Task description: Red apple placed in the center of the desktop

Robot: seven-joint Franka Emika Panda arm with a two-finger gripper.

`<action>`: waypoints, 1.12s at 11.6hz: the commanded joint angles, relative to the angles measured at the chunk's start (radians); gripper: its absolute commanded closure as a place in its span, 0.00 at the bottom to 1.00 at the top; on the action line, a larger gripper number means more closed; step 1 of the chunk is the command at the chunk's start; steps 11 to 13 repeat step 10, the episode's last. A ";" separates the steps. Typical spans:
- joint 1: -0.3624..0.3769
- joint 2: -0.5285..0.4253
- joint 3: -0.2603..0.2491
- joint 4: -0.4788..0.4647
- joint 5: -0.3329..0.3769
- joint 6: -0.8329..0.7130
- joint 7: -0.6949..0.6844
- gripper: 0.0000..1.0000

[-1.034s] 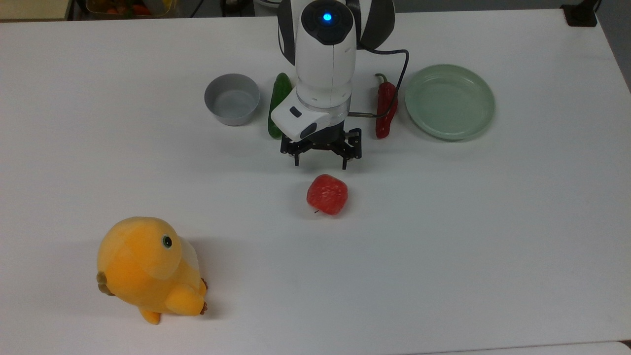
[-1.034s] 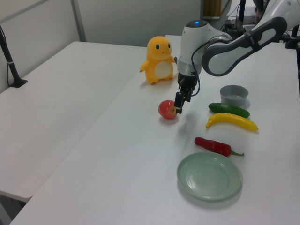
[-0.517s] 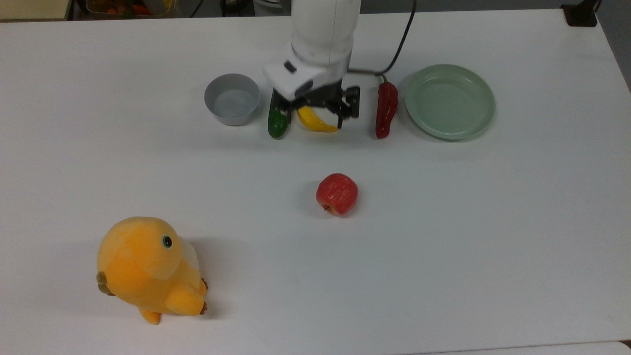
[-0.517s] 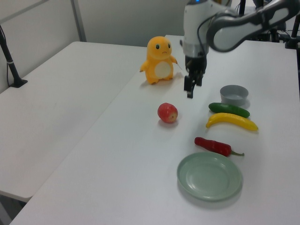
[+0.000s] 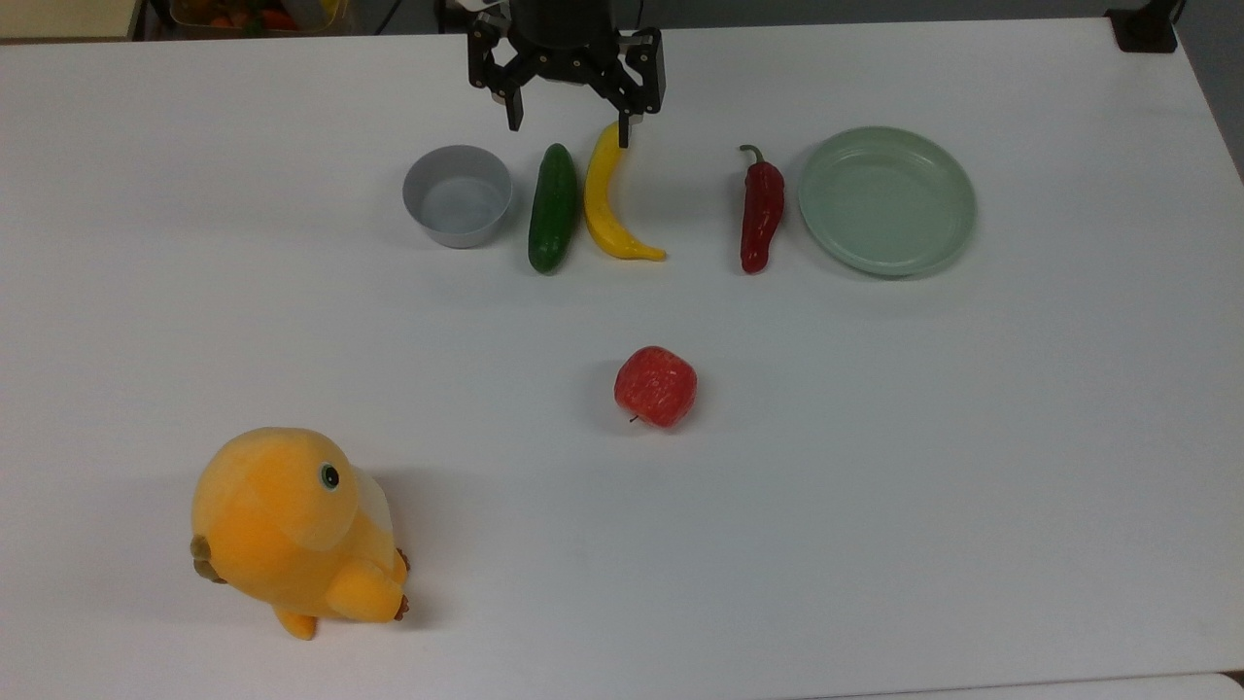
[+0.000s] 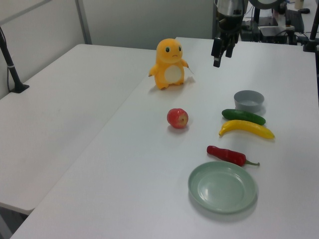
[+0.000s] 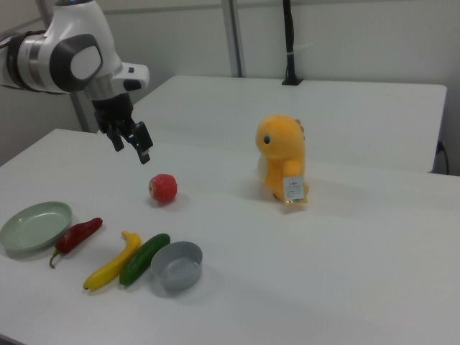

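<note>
Since half a second ago, the pincer (image 5: 568,124) has been drawn back from above the cucumber and banana to the far edge of the table (image 5: 972,467), at the top of the top view, and has been raised higher. Its two black fingers are spread wide apart, and nothing is held between them. The red apple (image 5: 656,386) has been left alone near the middle of the white table, well apart from everything else.

The apple is small and round, red with pale yellowish streaks across the skin. A short dark stem is seen at its lower edge in the top view.

One of each thing is counted. One grey bowl (image 5: 458,194), round and smooth, is set at the top view's left end of a row. One green cucumber (image 5: 552,206), long and glossy, lies just beside one yellow banana (image 5: 610,196), which is curved. One red chili pepper (image 5: 761,208), long and shiny with a dark stalk, lies near one pale green plate (image 5: 886,199), round and shallow. One orange plush toy (image 5: 290,530), soft and rounded, stands near the front corner of the matte table at the top view's left.
</note>
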 commanded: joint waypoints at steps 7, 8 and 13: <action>-0.003 -0.049 0.001 -0.092 0.023 0.039 -0.066 0.00; -0.003 -0.049 0.002 -0.093 0.018 0.037 -0.066 0.00; -0.001 -0.049 0.002 -0.093 0.018 0.037 -0.068 0.00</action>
